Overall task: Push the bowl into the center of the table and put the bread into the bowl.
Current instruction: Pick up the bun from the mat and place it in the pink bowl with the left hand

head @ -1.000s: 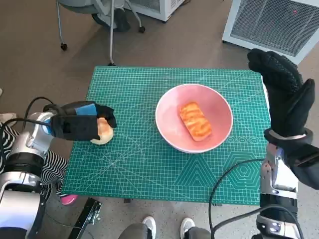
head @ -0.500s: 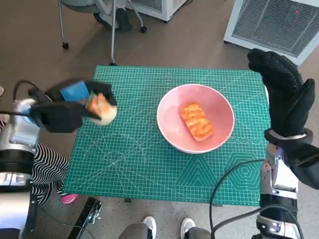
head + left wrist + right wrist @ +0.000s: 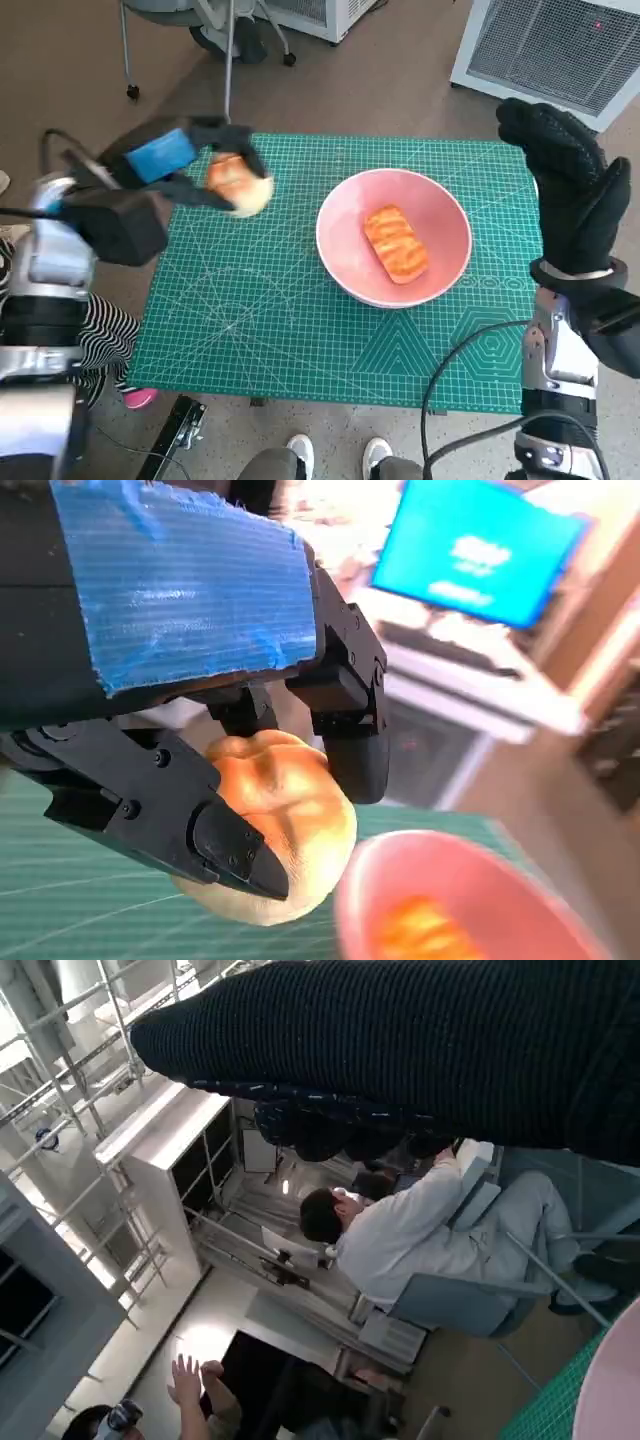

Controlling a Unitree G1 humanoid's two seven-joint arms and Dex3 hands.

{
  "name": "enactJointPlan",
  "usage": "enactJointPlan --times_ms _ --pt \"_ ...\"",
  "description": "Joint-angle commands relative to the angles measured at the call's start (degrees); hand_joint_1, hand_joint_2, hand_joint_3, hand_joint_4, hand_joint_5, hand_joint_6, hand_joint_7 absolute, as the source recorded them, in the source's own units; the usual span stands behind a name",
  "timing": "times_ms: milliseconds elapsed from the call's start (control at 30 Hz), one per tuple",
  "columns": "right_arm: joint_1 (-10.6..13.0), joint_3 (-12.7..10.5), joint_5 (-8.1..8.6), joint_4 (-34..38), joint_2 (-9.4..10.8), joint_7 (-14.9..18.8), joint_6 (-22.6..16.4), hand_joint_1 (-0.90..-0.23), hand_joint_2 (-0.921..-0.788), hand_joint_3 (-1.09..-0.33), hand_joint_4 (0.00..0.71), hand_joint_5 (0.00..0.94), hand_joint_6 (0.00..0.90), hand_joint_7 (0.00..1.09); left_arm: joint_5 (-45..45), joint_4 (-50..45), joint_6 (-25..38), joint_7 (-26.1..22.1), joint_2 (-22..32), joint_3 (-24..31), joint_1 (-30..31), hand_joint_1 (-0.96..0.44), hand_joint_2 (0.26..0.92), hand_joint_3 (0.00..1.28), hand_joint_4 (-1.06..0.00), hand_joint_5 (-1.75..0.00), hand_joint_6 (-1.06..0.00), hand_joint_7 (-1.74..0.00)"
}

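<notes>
Holding a bread roll (image 3: 238,184) above the table's far left corner, left hand (image 3: 165,170) grips it. Bowl (image 3: 393,249) sits near centre, one piece inside. Right hand (image 3: 565,185) raised, empty, fingers extended. Roll not yet delivered.

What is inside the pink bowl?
The pink bowl has one orange striped piece of bread lying in its middle. The bottom under that bread is covered. A second round bun is outside it, held by the left hand.
</notes>
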Motion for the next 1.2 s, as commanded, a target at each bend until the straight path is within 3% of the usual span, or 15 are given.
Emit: enactJointPlan --times_ms 33,433,700,933,1067,1100,1133,1200 --pt "0.4 0.2 -0.5 0.3 0.0 -0.1 0.7 -0.707 -0.921 -0.732 0.157 0.0 0.058 0.42 0.2 -1.7 -0.4 0.7 -4.6 -2.1 -3.5 0.0 0.915 0.01 -0.79 -1.05 -0.68 -1.12" --pt "1.5 -0.6 0.72 -0.2 -0.9 1.0 0.7 -0.716 -0.921 -0.729 0.158 0.001 0.057 0.42 4.5 10.5 -6.4 1.9 -11.7 -7.7 -8.9 0.0 0.909 0.01 -0.8 -1.05 -0.7 -1.09" --pt "1.9 -1.1 1.21 -0.7 -1.2 1.1 1.2 -0.713 -0.921 -0.728 0.158 0.001 0.056 0.42 5.2 19.1 -9.6 0.5 -15.3 -10.1 -11.2 0.0 0.92 0.06 -0.71 -1.13 -0.63 -1.19" --pt "2.4 -1.4 0.65 -1.5 -1.0 0.5 1.4 -0.713 -0.921 -0.727 0.158 0.001 0.053 0.42 7.3 22.8 -8.6 0.8 -17.1 -12.2 -12.1 0.0 0.92 0.08 -0.69 -1.15 -0.6 -1.21" --pt "2.4 -1.4 0.2 -1.7 -0.8 0.1 1.4 -0.712 -0.921 -0.728 0.158 0.001 0.053 0.42 9.3 23.8 -5.5 0.4 -17.6 -13.5 -12.4 0.0 0.921 0.15 -0.59 -1.21 -0.54 -1.32" --pt "2.4 -1.3 0.09 -1.8 -0.8 0.0 1.4 -0.711 -0.921 -0.728 0.158 0.001 0.053 0.42 9.8 23.8 -4.5 0.2 -17.6 -13.8 -12.5 -0.01 0.889 0.15 -0.52 -0.97 -0.48 -1.09" --pt "2.4 -1.3 -0.05 -1.8 -0.7 -0.1 1.3 -0.711 -0.921 -0.728 0.158 0.001 0.053 0.42 10.6 23.3 -2.8 -0.3 -17.5 -14.4 -12.4 -0.02 0.876 0.14 -0.52 -0.72 -0.47 -0.88" --pt "2.3 -1.3 -0.23 -1.8 -0.7 -0.3 1.3 -0.711 -0.921 -0.728 0.158 0.0 0.053 0.42 11.8 22.4 0.2 -1.3 -17.4 -15.3 -12.4 -0.05 0.866 0.09 -0.49 -0.4 -0.44 -0.59"
